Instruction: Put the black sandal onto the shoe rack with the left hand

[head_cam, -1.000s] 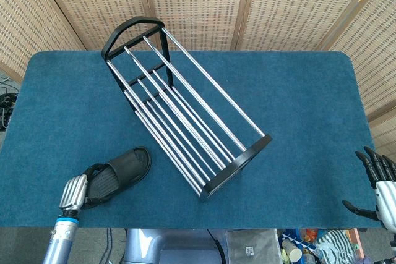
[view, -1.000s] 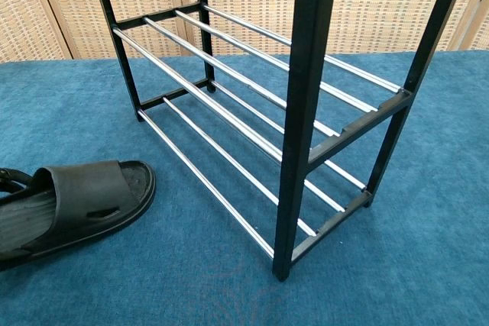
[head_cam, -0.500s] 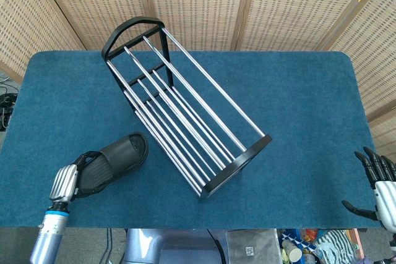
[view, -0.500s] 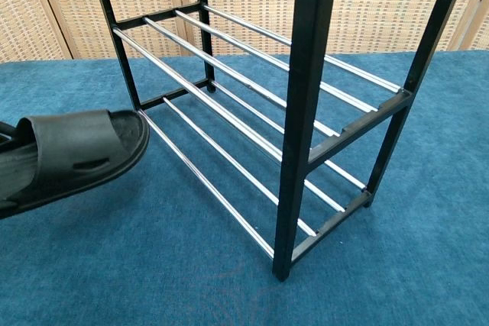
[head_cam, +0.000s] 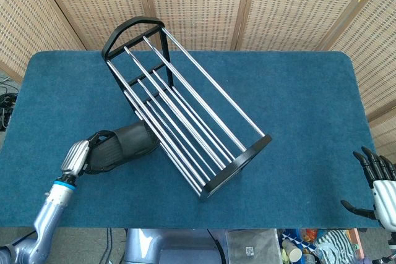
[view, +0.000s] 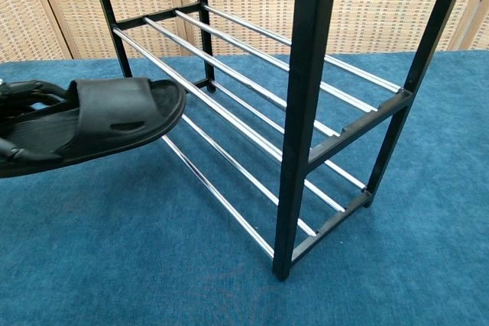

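While I hold it: the black sandal is off the bench, gripped at its heel end by my left hand, toe pointing at the shoe rack.
Left hand: fingers wrapped around the sandal's heel end, clamped on it; in the chest view only the dark fingertips show at the left edge, curled over the back of the sandal.
Black sandal: in the chest view it hangs roughly level above the blue cloth, sole down, its wide strap up; the toe lies just in front of the rack's lower front bar, about midway between the lower and middle tiers. Whether the toe touches a bar I cannot tell.
Shoe rack: black frame with chrome bars, three tiers, standing upright and set at a slant across the bench; its rounded end frame is toward the far left, its other end frame toward the near right. Nothing lies on any tier.
Right hand: my right hand sits off the bench's near right corner, well apart from the rack, fingers spread apart and holding nothing.
Bench: covered in blue cloth, with woven cane screens standing behind it.
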### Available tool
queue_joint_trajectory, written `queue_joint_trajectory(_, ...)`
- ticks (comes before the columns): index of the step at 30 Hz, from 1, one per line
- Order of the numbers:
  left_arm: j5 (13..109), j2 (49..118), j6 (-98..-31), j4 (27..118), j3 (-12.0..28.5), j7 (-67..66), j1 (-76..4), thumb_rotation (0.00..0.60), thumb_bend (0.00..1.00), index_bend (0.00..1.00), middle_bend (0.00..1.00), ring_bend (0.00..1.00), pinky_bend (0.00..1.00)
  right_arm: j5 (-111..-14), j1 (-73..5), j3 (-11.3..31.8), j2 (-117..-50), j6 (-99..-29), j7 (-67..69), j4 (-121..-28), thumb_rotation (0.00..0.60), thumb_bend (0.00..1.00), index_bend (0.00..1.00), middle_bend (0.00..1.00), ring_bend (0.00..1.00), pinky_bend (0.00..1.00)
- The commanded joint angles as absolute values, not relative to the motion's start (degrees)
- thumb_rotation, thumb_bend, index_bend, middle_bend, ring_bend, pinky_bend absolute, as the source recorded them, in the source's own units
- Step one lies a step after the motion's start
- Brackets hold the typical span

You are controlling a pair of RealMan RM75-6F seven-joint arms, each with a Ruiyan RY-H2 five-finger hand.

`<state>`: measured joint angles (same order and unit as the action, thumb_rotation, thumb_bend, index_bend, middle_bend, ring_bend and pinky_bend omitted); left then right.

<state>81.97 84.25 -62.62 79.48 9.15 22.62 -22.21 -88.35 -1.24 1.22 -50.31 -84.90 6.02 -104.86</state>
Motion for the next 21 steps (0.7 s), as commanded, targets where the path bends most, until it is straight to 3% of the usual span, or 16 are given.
queue_joint_trajectory(1, 82.3, 85.9, -59.9, 76.7, 10.8, 23.8, -25.5, 0.6, 0.26, 0.37, 0.45, 0.41, 0.57, -88.0, -1.4, 1.3, -50.4, -84.5, 5.8, -104.9, 0.6, 0.0, 0.0, 0.0, 0.0, 0.0)
queue_joint_trajectory(21, 75.3, 97.0, -50.1, 61.2, 16.0, 25.9, -37.4, 0.6, 0.26, 0.37, 0.45, 0.41, 0.57, -85.0, -1.9, 2.1, -50.5, -83.3, 5.4, -104.7, 0.6, 0.0, 0.0, 0.0, 0.0, 0.0)
